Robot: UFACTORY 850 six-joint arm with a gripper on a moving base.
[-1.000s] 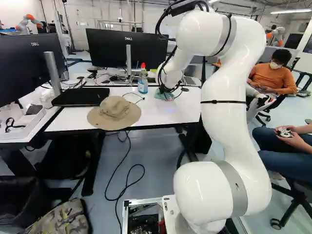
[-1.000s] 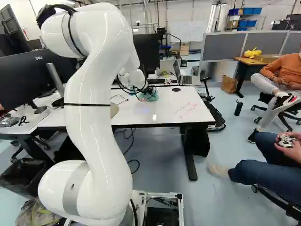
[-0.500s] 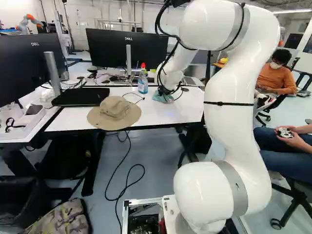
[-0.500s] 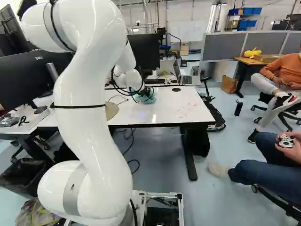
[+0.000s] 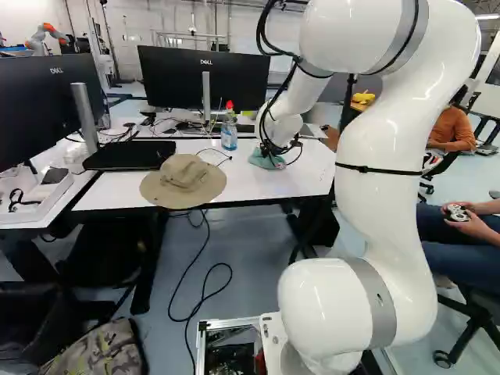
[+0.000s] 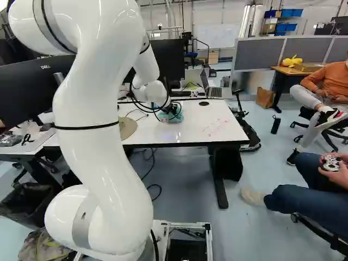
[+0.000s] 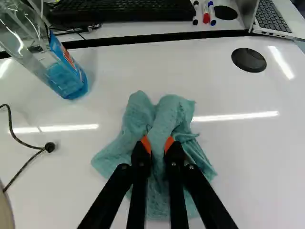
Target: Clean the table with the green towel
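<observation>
Wrist view finds your tool (image 7: 158,144) pinching a bunched fold of the green towel (image 7: 183,110), its edges spread on the desk (image 7: 257,162). Wiping is judged in hand; your next move calls for a low, pressed sweep toward the red marks (image 6: 216,126).

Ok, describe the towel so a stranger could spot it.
Find the white table holding the tan hat. Right of the clear bottle in the left base view, the gripper pinches a crumpled towel. Its soft blue-green folds set it apart from the hard bottle and tan hat.
</observation>
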